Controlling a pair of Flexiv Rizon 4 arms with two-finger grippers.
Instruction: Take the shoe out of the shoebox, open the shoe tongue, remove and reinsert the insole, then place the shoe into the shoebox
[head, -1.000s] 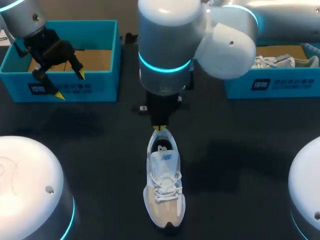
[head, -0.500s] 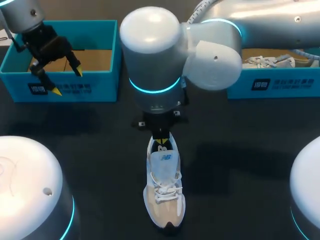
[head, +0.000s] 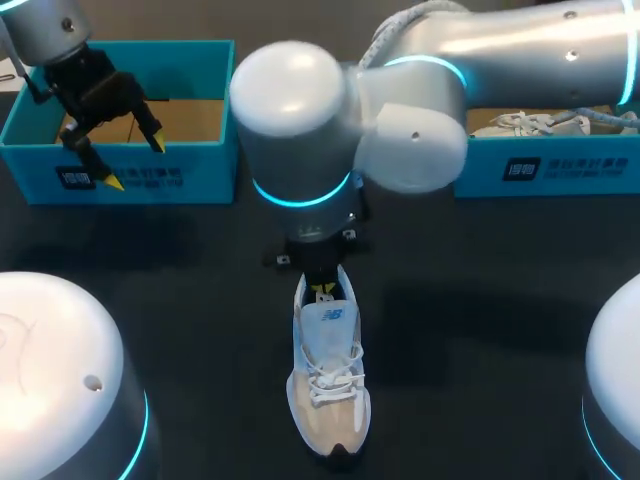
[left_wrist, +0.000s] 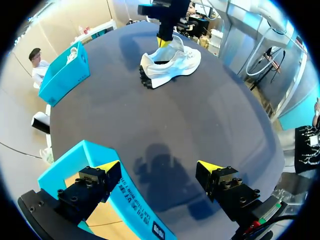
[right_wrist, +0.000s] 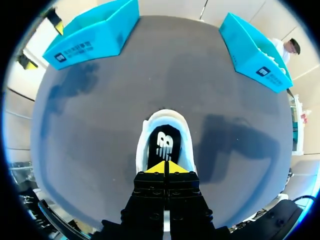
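A white and beige shoe (head: 328, 385) stands on the dark table, toe toward the front edge. My right arm reaches in from the right to the middle. Its gripper (head: 322, 290) is shut, yellow tips together in the shoe's opening. In the right wrist view the tips (right_wrist: 165, 167) sit right at the black insole (right_wrist: 164, 142); I cannot tell whether they pinch it. My left gripper (head: 136, 164) hangs open over the left blue shoebox (head: 150, 180), holding nothing. The left wrist view shows the shoe (left_wrist: 172, 65) far ahead of that gripper (left_wrist: 159, 167).
A second blue shoebox (head: 540, 165) stands at the back right with another white shoe (head: 530, 125) in it. Both boxes (right_wrist: 95, 32) (right_wrist: 255, 52) lie well beyond the shoe. Bare dark tabletop (head: 480, 300) surrounds the shoe.
My right gripper has come down from just above the heel into the shoe's opening, the arm swinging leftward. The left gripper shifted slightly early on and then held still.
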